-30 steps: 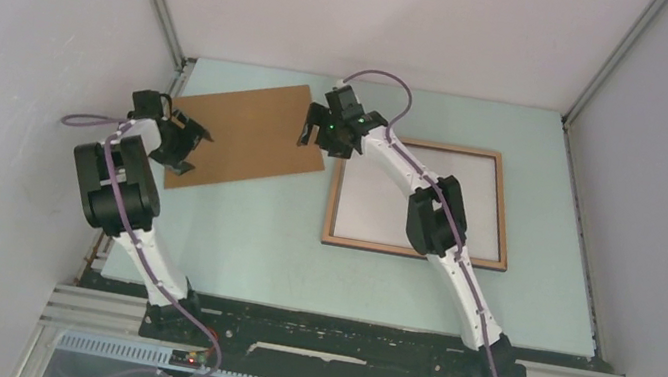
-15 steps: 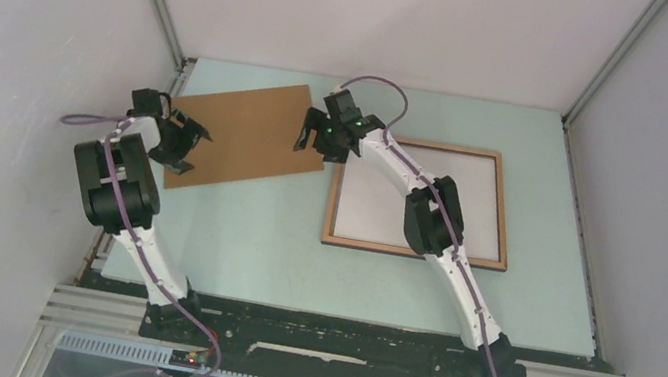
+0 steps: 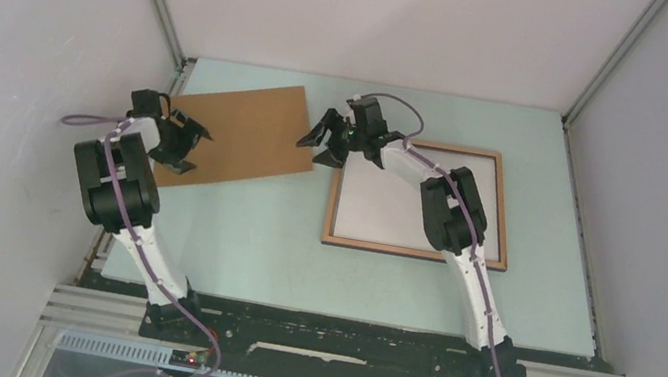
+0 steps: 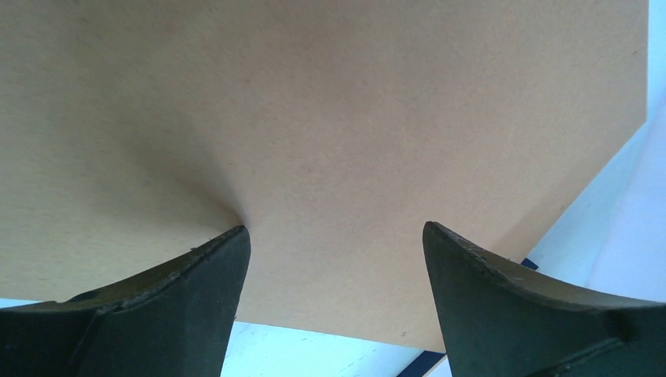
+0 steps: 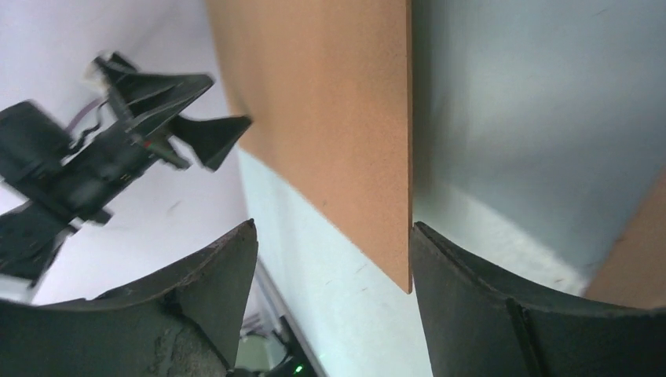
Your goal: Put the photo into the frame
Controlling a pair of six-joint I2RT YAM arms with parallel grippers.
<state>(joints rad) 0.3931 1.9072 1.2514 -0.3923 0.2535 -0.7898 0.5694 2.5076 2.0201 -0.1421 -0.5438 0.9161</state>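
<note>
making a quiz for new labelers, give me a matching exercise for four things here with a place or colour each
1 backing board
2 frame
3 left gripper
4 right gripper

a light wood rim, on the right of the table
b at the board's right edge, jaws open
c plain brown, far left of the table
d at the board's left edge, jaws open

Pairs: 1-c, 2-a, 3-d, 4-b

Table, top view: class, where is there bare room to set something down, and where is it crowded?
Free: the near strip of table between the arm bases and the board and frame; the far strip behind the frame. Crowded: the gap between board and frame, where the right pincer hovers, and the board's left end under the left pincer.
</note>
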